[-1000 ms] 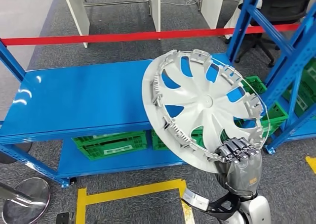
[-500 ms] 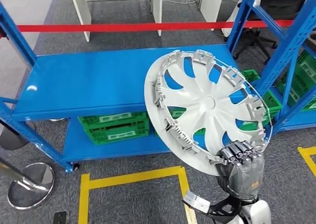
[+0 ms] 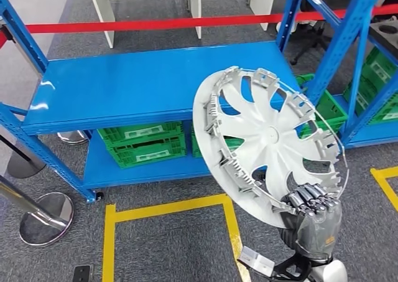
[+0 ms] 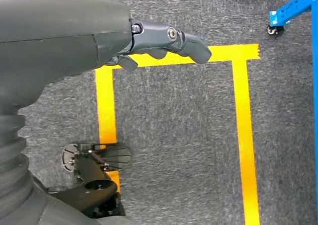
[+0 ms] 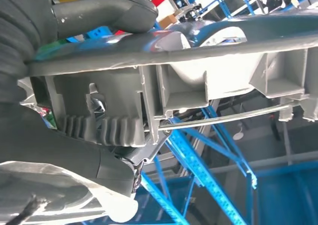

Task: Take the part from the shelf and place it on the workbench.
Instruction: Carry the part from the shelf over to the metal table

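Note:
The part is a large silver wheel cover (image 3: 267, 139) with curved spokes and clips round its rim, seen from its back side. My right hand (image 3: 313, 211) grips its lower rim at the bottom right of the head view and holds it tilted in the air, in front of the blue shelf (image 3: 140, 86). In the right wrist view the ribbed rim of the cover (image 5: 123, 111) lies between the thumb and fingers. My left hand (image 4: 165, 38) hangs over the grey carpet, fingers stretched out, holding nothing.
Green crates (image 3: 140, 145) sit on the shelf's lower level. Blue uprights (image 3: 337, 51) stand at right, with more green crates (image 3: 382, 86) behind. A red barrier tape (image 3: 164, 24) runs behind. Yellow floor tape (image 3: 169, 210) marks a square; a chrome stanchion base (image 3: 46, 216) stands at left.
The whole view has shifted as my body moves; the shelf has slid up and back. The wheel cover stays in my right hand, a little lower and further right in the picture.

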Tool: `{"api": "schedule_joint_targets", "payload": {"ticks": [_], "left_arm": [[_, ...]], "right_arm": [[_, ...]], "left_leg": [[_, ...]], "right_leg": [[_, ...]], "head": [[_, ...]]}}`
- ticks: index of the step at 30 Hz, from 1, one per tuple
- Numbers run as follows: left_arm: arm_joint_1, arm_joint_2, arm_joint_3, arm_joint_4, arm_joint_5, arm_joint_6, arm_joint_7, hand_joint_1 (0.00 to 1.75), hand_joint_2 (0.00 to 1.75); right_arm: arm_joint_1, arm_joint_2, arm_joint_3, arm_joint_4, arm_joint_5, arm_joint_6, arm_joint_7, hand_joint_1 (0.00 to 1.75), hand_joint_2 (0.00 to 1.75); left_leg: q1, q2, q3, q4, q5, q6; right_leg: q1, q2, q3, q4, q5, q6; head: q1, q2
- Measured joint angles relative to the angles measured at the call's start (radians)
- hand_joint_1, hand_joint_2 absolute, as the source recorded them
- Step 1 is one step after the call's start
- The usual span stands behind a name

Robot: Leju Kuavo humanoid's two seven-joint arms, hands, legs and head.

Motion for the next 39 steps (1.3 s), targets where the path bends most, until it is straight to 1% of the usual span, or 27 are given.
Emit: {"api": "schedule_joint_targets", "payload": {"ticks": [2, 3, 4, 5, 6, 7, 9, 10, 12, 14, 16, 18, 19, 20, 21, 23, 24, 25, 28, 30, 31, 33, 34, 35, 36, 38, 39], "left_arm": [[0.003, 0.000, 0.000, 0.000, -0.006, 0.006, 0.000, 0.00, 1.75], [0.005, 0.000, 0.000, 0.000, -0.008, 0.008, 0.000, 0.00, 1.75], [0.005, 0.000, 0.000, 0.000, -0.008, 0.009, 0.000, 0.00, 1.75], [0.006, 0.000, 0.000, 0.000, -0.007, 0.009, 0.000, 0.00, 1.75], [0.006, 0.000, 0.000, 0.000, -0.007, 0.009, 0.000, 0.00, 1.75], [0.006, 0.000, 0.000, 0.000, -0.006, 0.009, 0.000, 0.00, 1.75], [0.007, 0.000, 0.000, 0.000, -0.006, 0.009, 0.001, 0.00, 1.75], [0.009, 0.000, 0.000, 0.000, -0.006, 0.009, 0.001, 0.00, 1.75], [0.010, 0.000, 0.000, 0.000, -0.005, 0.009, 0.001, 0.00, 1.75], [0.007, 0.000, 0.000, 0.000, -0.005, 0.009, 0.001, 0.00, 1.75], [0.006, -0.001, 0.000, 0.000, -0.005, 0.008, 0.001, 0.00, 1.75], [0.006, -0.002, 0.001, 0.000, -0.005, 0.008, 0.001, 0.00, 1.75], [0.007, -0.002, 0.001, 0.000, -0.005, 0.007, 0.001, 0.00, 1.75], [0.007, -0.002, 0.001, 0.000, -0.005, 0.007, 0.001, 0.00, 1.75], [0.007, -0.002, 0.001, 0.000, -0.006, 0.006, 0.001, 0.00, 1.75], [0.007, -0.002, 0.001, 0.000, -0.007, 0.005, 0.001, 0.00, 1.75], [0.006, -0.002, 0.001, 0.000, -0.008, 0.004, 0.002, 0.00, 1.75], [0.006, -0.002, 0.001, 0.000, -0.010, 0.003, 0.002, 0.00, 1.75], [0.005, -0.002, 0.001, 0.000, -0.014, 0.002, 0.003, 0.00, 1.75], [0.005, -0.002, 0.001, 0.000, -0.016, 0.003, 0.003, 0.00, 1.75], [0.005, -0.001, 0.001, 0.000, -0.017, 0.003, 0.003, 0.00, 1.75], [0.006, -0.001, 0.001, 0.000, -0.018, 0.004, 0.003, 0.00, 1.75], [0.006, -0.001, 0.001, 0.000, -0.019, 0.005, 0.003, 0.00, 1.75], [0.007, -0.001, 0.001, 0.000, -0.020, 0.005, 0.003, 0.00, 1.75], [0.007, -0.001, 0.001, 0.000, -0.020, 0.005, 0.003, 0.00, 1.75], [0.006, 0.000, 0.001, 0.000, -0.020, 0.005, 0.004, 0.00, 1.75], [0.005, 0.000, 0.001, 0.000, -0.020, 0.005, 0.004, 0.00, 1.75]], "right_arm": [[0.004, 0.006, -0.002, -0.002, -0.015, 0.000, -0.018, 1.75, 1.75], [0.005, 0.009, -0.002, -0.004, -0.015, 0.000, -0.022, 1.75, 1.75], [0.005, 0.010, -0.003, -0.006, -0.013, 0.000, -0.022, 1.75, 1.75], [0.004, 0.011, -0.004, -0.007, -0.010, 0.000, -0.021, 1.75, 1.75], [0.005, 0.012, -0.004, -0.008, -0.009, 0.000, -0.020, 1.75, 1.75], [0.006, 0.013, -0.005, -0.008, -0.010, 0.000, -0.018, 1.75, 1.75], [0.009, 0.014, -0.006, -0.008, -0.013, 0.000, -0.013, 1.75, 1.75], [0.010, 0.014, -0.006, -0.007, -0.015, 0.000, -0.011, 1.75, 1.75], [0.012, 0.014, -0.007, -0.008, -0.018, 0.000, -0.006, 1.75, 1.75], [0.013, 0.014, -0.006, -0.007, -0.021, 0.000, 0.000, 1.75, 1.75], [0.014, 0.014, -0.006, -0.007, -0.023, 0.000, 0.003, 1.75, 1.75], [0.015, 0.013, -0.006, -0.007, -0.024, 0.000, 0.004, 1.75, 1.75], [0.016, 0.013, -0.006, -0.006, -0.024, 0.000, 0.005, 1.75, 1.75], [0.017, 0.013, -0.005, -0.005, -0.024, 0.000, 0.008, 1.75, 1.75], [0.018, 0.013, -0.005, -0.005, -0.023, 0.000, 0.012, 1.75, 1.75], [0.018, 0.012, -0.002, -0.004, -0.021, 0.000, 0.023, 1.75, 1.75], [0.017, 0.011, 0.001, -0.004, -0.020, 0.000, 0.029, 1.75, 1.75], [0.018, 0.010, 0.004, -0.004, -0.019, 0.000, 0.034, 1.75, 1.75], [0.022, 0.006, 0.012, -0.004, -0.015, 0.000, 0.048, 1.75, 1.75], [0.025, 0.004, 0.014, -0.004, -0.014, 0.000, 0.055, 1.75, 1.75], [0.025, 0.004, 0.015, -0.004, -0.013, 0.000, 0.058, 1.75, 1.75], [0.025, 0.003, 0.018, -0.004, -0.011, 0.000, 0.063, 1.75, 1.75], [0.026, 0.002, 0.019, -0.003, -0.010, 0.000, 0.066, 1.75, 1.75], [0.027, 0.001, 0.020, -0.002, -0.009, 0.000, 0.068, 1.75, 1.75], [0.028, 0.001, 0.020, -0.002, -0.007, 0.000, 0.069, 1.75, 1.75], [0.030, -0.001, 0.023, -0.002, -0.003, 0.000, 0.071, 1.75, 1.75], [0.030, -0.002, 0.025, -0.002, -0.001, 0.000, 0.073, 1.75, 1.75]], "left_leg": [[0.006, -0.002, -0.030, 0.118, -0.088, -0.012], [0.009, -0.002, -0.041, 0.176, -0.115, -0.017], [0.012, -0.002, -0.041, 0.209, -0.124, -0.020], [0.014, -0.002, -0.025, 0.207, -0.114, -0.022], [0.017, -0.002, 0.006, 0.167, -0.090, -0.022], [0.018, -0.003, 0.045, 0.104, -0.066, -0.019], [0.016, -0.004, 0.102, 0.001, -0.040, -0.009], [0.014, -0.005, 0.111, -0.022, -0.040, -0.003], [0.013, -0.005, 0.108, -0.034, -0.044, 0.010], [0.017, -0.005, 0.107, -0.046, -0.043, 0.024], [0.020, -0.004, 0.104, -0.053, -0.037, 0.034], [0.017, -0.004, 0.098, -0.052, -0.034, 0.039], [0.016, -0.003, 0.096, -0.052, -0.032, 0.040], [0.014, -0.003, 0.095, -0.052, -0.031, 0.040], [0.014, -0.004, 0.095, -0.051, -0.031, 0.040], [0.011, -0.005, 0.094, -0.047, -0.030, 0.037], [0.009, -0.005, 0.091, -0.044, -0.030, 0.034], [0.007, -0.005, 0.086, -0.041, -0.028, 0.029], [0.006, -0.005, 0.074, -0.037, -0.022, 0.011], [0.008, -0.006, 0.060, 0.001, -0.052, 0.000], [0.009, -0.006, 0.042, 0.049, -0.083, -0.005], [0.012, -0.006, -0.008, 0.180, -0.149, -0.013], [0.013, -0.006, -0.025, 0.227, -0.164, -0.015], [0.013, -0.006, -0.028, 0.241, -0.161, -0.015], [0.013, -0.006, -0.012, 0.214, -0.137, -0.013], [0.012, -0.007, 0.053, 0.083, -0.071, -0.004], [0.010, -0.007, 0.082, 0.022, -0.049, 0.001]], "right_leg": [[0.000, -0.002, -0.011, 0.004, 0.010, -0.006], [0.001, -0.003, -0.018, 0.007, 0.014, -0.006], [0.001, -0.003, -0.024, 0.011, 0.017, -0.006], [0.001, -0.003, -0.028, 0.016, 0.020, -0.005], [0.001, -0.003, -0.031, 0.022, 0.021, -0.004], [0.001, -0.003, -0.034, 0.028, 0.021, -0.002], [0.002, -0.003, -0.047, 0.039, 0.022, 0.006], [0.003, -0.003, -0.054, 0.042, 0.023, 0.011], [0.005, -0.003, -0.061, 0.044, 0.027, 0.023], [0.005, -0.002, -0.075, 0.061, 0.012, 0.032], [0.004, 0.001, -0.120, 0.151, -0.042, 0.039], [0.004, 0.003, -0.187, 0.288, -0.096, 0.042], [0.004, 0.003, -0.208, 0.329, -0.102, 0.042], [0.004, 0.003, -0.211, 0.334, -0.089, 0.041], [0.004, 0.003, -0.194, 0.298, -0.058, 0.039], [0.005, 0.003, -0.131, 0.165, 0.011, 0.031], [0.006, 0.004, -0.102, 0.106, 0.028, 0.027], [0.007, 0.004, -0.087, 0.072, 0.034, 0.024], [0.007, 0.006, -0.087, 0.056, 0.037, 0.011], [0.003, 0.004, -0.088, 0.051, 0.044, 0.001], [0.001, 0.002, -0.088, 0.050, 0.047, -0.002], [0.003, 0.002, -0.090, 0.050, 0.048, -0.005], [0.003, 0.001, -0.091, 0.051, 0.049, -0.006], [0.003, 0.002, -0.091, 0.052, 0.049, -0.006], [0.003, 0.002, -0.091, 0.053, 0.049, -0.006], [0.004, 0.004, -0.090, 0.054, 0.048, -0.004], [0.006, 0.005, -0.092, 0.056, 0.048, -0.002]], "head": [[-0.003, 0.000], [-0.003, 0.000], [-0.003, 0.000], [-0.003, 0.000], [-0.003, 0.000], [-0.003, 0.000], [-0.003, 0.000], [-0.003, 0.000], [-0.003, 0.000], [-0.002, 0.000], [0.001, 0.000], [0.002, 0.000], [0.002, 0.000], [0.002, 0.000], [0.002, 0.000], [0.002, 0.000], [0.002, 0.000], [0.001, 0.000], [-0.001, 0.000], [-0.003, 0.000], [-0.005, 0.000], [-0.006, 0.000], [-0.006, 0.000], [-0.006, 0.000], [-0.006, 0.000], [-0.006, 0.000], [-0.006, 0.000]]}}
